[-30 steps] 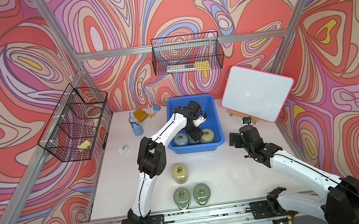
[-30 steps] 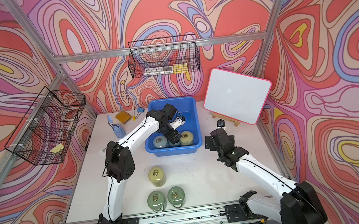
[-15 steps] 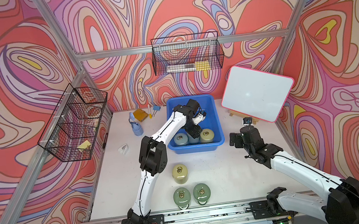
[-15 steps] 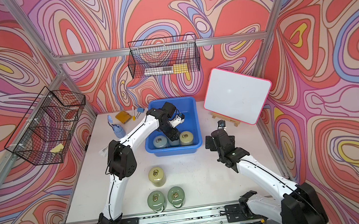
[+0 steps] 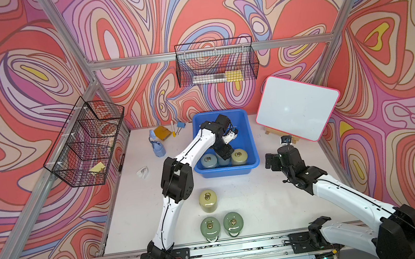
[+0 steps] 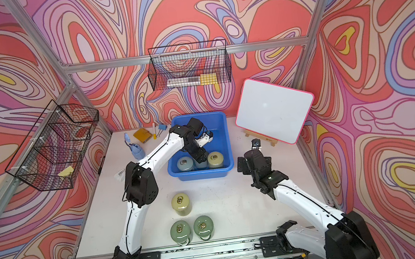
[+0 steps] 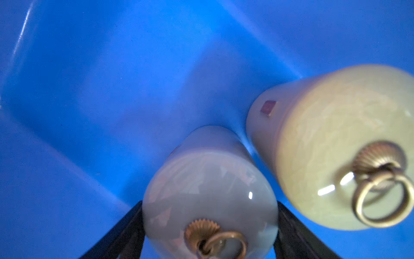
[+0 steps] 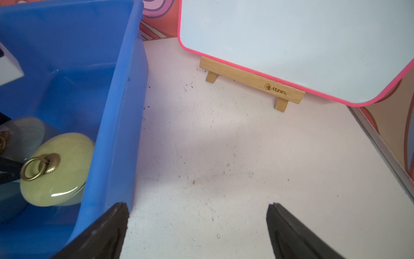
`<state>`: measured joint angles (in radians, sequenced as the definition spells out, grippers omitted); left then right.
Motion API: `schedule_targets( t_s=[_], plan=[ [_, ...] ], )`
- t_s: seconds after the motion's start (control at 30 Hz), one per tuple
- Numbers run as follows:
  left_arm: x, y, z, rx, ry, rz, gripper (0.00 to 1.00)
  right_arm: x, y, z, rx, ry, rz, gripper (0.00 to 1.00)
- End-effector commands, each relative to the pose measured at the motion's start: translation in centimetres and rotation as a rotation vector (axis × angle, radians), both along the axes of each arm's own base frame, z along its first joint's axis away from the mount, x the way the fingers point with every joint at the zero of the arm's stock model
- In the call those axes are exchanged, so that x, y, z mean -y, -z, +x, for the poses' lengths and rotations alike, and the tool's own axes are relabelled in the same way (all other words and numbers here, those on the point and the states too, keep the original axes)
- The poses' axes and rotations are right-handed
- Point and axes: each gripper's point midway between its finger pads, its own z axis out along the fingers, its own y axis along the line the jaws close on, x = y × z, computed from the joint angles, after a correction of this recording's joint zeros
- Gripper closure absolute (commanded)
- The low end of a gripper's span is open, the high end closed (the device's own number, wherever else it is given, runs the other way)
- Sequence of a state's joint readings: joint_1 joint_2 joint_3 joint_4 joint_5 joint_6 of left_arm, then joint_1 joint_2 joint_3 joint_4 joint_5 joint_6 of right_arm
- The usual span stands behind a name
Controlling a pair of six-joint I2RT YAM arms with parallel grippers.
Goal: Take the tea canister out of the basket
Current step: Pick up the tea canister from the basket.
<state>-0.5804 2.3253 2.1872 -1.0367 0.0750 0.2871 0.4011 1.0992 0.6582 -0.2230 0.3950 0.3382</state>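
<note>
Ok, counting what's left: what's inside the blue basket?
Inside the basket: a grey-blue canister, a middle canister largely covered by the left end effector, and a yellow-green canister.

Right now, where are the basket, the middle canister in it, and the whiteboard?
basket [image 5: 229, 171]: in a top view, on its near outer wall.
middle canister [image 7: 201, 186]: left wrist view, on its pale glazed lid.
whiteboard [image 5: 298, 108]: in a top view, centre of the white face.

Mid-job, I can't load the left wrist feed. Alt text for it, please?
A pale grey-blue tea canister with a brass ring knob on top sits between the black fingers of the left gripper, which flank both sides; whether they clamp it is unclear. A yellow-green canister stands close beside it inside the blue basket.
</note>
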Motion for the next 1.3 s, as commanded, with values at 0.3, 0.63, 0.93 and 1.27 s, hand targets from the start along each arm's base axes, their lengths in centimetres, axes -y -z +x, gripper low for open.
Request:
schedule_targets(
  t_s=[0.3,0.63,0.93,1.27],
  plan=[
    [-1.3,3.1,-0.2,-0.073,-0.037,0.052,0.13,0.2,-0.2,-0.2,0.013,0.003,0.013,0.02],
    [-1.2,1.7,0.3,-0.037,-0.042,0.033,0.39,0.1,-0.2,-0.2,0.014,-0.003,0.013,0.02],
    [-1.1,-1.1,1.2,0.041,-0.065,0.0,0.55,-0.1,-0.1,-0.2,0.011,-0.008,0.018,0.02],
    [-1.3,-6.2,1.7,0.128,-0.089,-0.036,0.56,-0.1,0.0,-0.1,0.008,-0.011,0.018,0.02]
  ],
)
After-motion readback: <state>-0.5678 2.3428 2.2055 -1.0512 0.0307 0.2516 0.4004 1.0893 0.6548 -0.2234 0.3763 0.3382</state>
